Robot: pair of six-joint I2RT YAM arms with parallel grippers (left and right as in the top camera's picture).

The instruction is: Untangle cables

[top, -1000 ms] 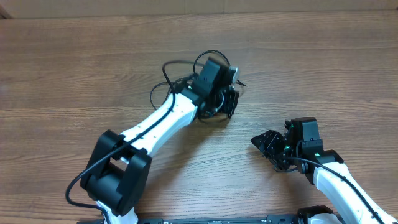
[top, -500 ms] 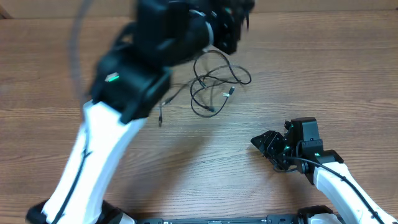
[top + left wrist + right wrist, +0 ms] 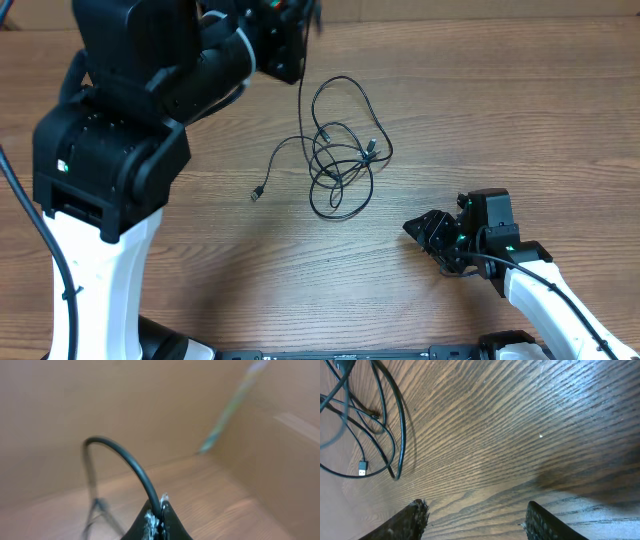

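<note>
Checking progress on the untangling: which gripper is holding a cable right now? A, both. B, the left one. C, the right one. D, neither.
B: the left gripper is shut on a cable, while the right gripper is open with only bare table between its fingers.

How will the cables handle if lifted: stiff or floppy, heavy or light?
Probably floppy: the cables hang from the left claw in a limp strand and sprawl in loose loops on the table. Likely light, being so thin. The crossed loops may drag up together.
</note>
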